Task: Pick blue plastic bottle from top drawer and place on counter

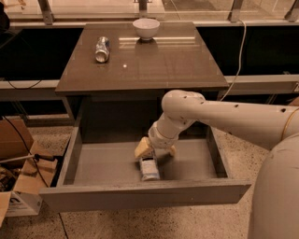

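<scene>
Bottle (149,169) lying in the open drawer (140,198)
My jaws hang spread just above it, mid-drawer near the front panel; light, slick and squashy, I judge, so pinch its body gently.

No text readable on the bottle (149,169) by the gripper (157,151).

Speckled terrazzo floor (140,226) around the counter (154,70). Cardboard boxes (18,186) left of it. Metal posts (46,11) on a pale ledge behind it. White cable (240,46) hangs right of it. My gripper (154,150) is below its front edge, inside the top drawer (140,198).
</scene>
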Robot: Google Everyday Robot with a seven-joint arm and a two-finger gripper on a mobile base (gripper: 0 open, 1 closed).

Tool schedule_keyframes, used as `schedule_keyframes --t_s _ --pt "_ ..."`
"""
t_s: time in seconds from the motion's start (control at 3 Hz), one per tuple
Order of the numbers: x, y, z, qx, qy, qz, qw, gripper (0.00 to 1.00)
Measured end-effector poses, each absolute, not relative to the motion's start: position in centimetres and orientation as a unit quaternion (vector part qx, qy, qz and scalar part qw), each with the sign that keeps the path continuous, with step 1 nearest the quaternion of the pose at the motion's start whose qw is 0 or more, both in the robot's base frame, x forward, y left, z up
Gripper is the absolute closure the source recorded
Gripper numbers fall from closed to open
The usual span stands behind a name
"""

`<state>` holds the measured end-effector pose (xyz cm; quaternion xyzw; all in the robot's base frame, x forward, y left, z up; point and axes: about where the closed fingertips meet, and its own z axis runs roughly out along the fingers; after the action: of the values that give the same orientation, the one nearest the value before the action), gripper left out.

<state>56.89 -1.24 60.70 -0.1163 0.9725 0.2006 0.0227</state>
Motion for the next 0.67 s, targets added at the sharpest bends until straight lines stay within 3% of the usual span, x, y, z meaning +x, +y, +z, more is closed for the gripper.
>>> schedule_keyframes --t_s 0.67 --pt "56.4 -1.8 63.0 -0.094 0.978 0.183 0.037 0.87"
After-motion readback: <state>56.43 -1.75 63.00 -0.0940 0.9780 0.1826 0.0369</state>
